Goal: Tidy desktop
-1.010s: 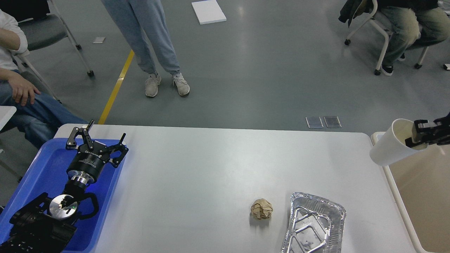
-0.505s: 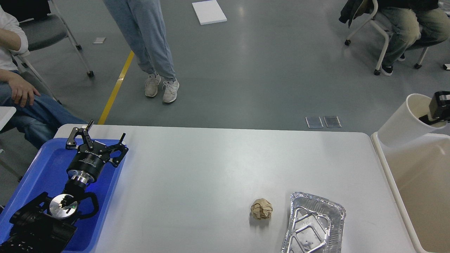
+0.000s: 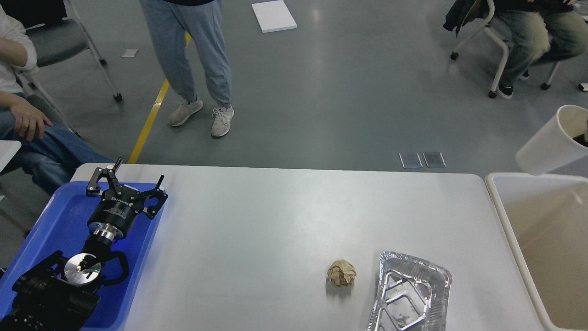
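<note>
Desktop (image 3: 275, 216) fills the middle of my view — a broad pale surface with little left on it. A crumpled brown paper ball (image 3: 342, 273) sits near the front edge, and a foil tray (image 3: 411, 294) lies just beside it to the right, apart from it. A blue tray (image 3: 50, 220) overlaps the surface's left end, and my left gripper (image 3: 126, 186) hovers over its far corner with fingers spread, holding nothing; I judge it is parked there out of the way. A beige bin (image 3: 500, 202) stands against the right end, well placed to take rubbish. Above its far edge a white cup (image 3: 551, 142) hangs tilted in the air — my right gripper is cut off by the frame, so I cannot tell its grip. Nothing on the surface blocks a reach to the ball or foil. People sit and stand beyond the far edge, well apart.
</note>
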Robot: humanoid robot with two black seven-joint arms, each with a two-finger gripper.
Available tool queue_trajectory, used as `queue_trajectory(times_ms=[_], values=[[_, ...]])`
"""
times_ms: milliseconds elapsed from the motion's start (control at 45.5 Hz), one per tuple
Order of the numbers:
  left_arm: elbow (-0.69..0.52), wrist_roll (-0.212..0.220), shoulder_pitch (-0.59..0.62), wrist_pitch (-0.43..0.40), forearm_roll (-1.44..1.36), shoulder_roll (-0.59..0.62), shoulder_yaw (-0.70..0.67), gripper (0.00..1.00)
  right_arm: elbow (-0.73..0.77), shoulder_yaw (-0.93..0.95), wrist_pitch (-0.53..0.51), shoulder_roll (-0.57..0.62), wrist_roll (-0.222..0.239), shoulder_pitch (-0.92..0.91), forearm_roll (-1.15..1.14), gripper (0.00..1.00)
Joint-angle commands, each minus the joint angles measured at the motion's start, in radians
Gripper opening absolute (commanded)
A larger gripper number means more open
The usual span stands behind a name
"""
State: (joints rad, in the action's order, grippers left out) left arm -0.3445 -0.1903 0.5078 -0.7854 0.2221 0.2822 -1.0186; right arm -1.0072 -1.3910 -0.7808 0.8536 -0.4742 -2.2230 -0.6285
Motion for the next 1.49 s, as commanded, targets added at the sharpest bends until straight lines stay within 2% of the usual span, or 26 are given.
queue_trajectory(times_ms=[0,242,395,505,659,747,944,1032,1142,1274,1471], values=[[-0.001,0.000,0.000,0.000,0.000,0.000,0.000,1.00,0.292,0.009,0.011,0.025,0.002,0.267,0.170,0.00],[-0.001,0.000,0.000,0.000,-0.001,0.000,0.000,1.00,0.481,0.090,0.110,0.042,0.005,0.560,0.306,0.00],[-0.001,0.000,0.000,0.000,0.000,0.000,0.000,1.00,0.588,0.153,0.227,0.056,0.020,0.765,0.407,0.00],[-0.001,0.000,0.000,0.000,0.000,0.000,0.000,1.00,0.621,0.187,0.343,0.048,0.117,0.913,0.515,0.00],[0.001,-0.001,0.000,0.000,0.000,0.000,0.000,1.00,0.634,0.237,0.491,0.022,0.294,1.022,0.585,0.00],[-0.001,-0.001,0.000,0.000,0.000,0.000,0.000,1.00,0.634,0.305,0.554,0.005,0.380,1.094,0.610,0.00],[0.001,-0.001,0.000,0.000,-0.001,0.000,0.000,1.00,0.636,0.464,0.656,-0.039,0.519,1.204,0.613,0.00],[-0.001,-0.001,0.000,0.000,0.000,0.000,0.000,1.00,0.637,0.510,0.713,-0.074,0.563,1.237,0.613,0.00],[-0.001,-0.001,0.000,0.000,-0.001,0.000,0.000,1.00,0.639,0.555,0.788,-0.125,0.594,1.287,0.615,0.00],[-0.001,-0.001,0.000,0.000,0.000,0.000,0.000,1.00,0.639,0.583,0.870,-0.191,0.597,1.335,0.647,0.00],[-0.001,-0.001,0.000,0.000,0.000,0.000,0.000,1.00,0.639,0.592,0.910,-0.284,0.597,1.384,0.682,0.00]])
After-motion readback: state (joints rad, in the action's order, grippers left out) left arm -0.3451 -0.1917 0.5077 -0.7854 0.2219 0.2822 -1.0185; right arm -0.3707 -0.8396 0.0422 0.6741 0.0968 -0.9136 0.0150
